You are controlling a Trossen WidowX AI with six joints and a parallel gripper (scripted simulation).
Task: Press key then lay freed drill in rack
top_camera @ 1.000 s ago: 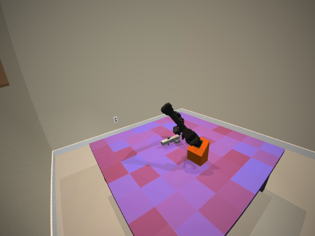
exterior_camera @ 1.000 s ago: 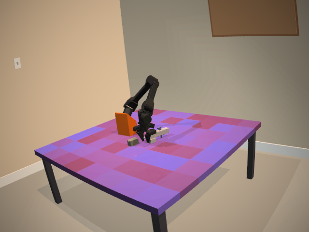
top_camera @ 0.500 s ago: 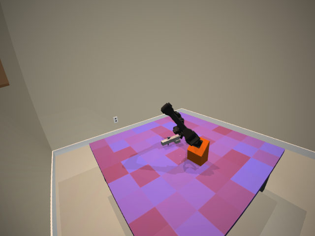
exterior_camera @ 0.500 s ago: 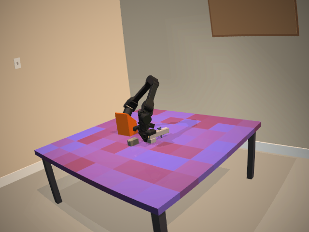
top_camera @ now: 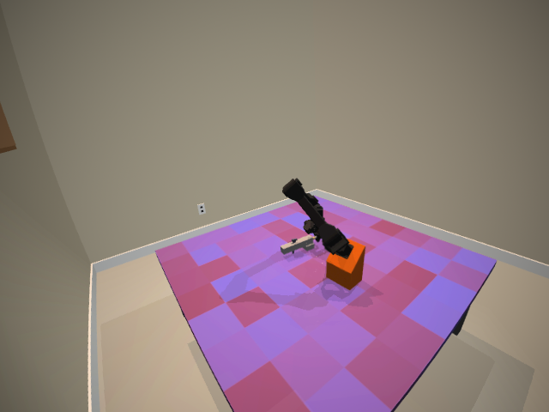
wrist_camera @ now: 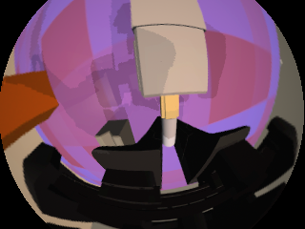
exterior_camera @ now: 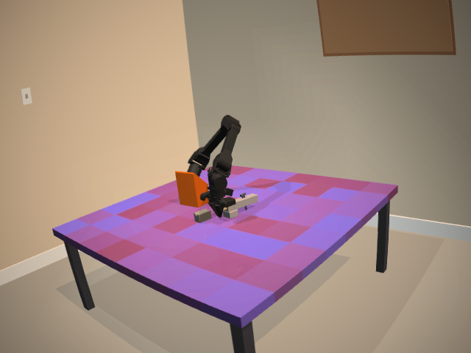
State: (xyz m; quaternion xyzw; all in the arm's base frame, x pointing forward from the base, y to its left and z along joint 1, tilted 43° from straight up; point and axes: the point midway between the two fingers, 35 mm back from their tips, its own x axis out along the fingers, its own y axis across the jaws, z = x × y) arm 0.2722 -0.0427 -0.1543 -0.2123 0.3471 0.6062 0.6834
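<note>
The drill (wrist_camera: 169, 131) sticks out of the end of the long beige body (top_camera: 297, 245) (exterior_camera: 247, 200) (wrist_camera: 172, 62), showing a yellow section and a pale grey end. My gripper (exterior_camera: 222, 209) (wrist_camera: 163, 118) is down at that end and shut on the drill, with the fingertips around its grey part. A small dark part (top_camera: 293, 240) (exterior_camera: 242, 195) on top of the body may be the key; its state is too small to tell. The grooved grey rack (exterior_camera: 202, 215) (wrist_camera: 115, 134) sits apart, beside the gripper, and is empty.
An orange block (top_camera: 345, 273) (exterior_camera: 187, 190) (wrist_camera: 25, 104) with a sloped top stands near the arm's base, left of the gripper in the wrist view. A lower beige block (exterior_camera: 230, 214) is under the near end of the long body. All stand on the checkered table (top_camera: 310, 354) (exterior_camera: 243, 277).
</note>
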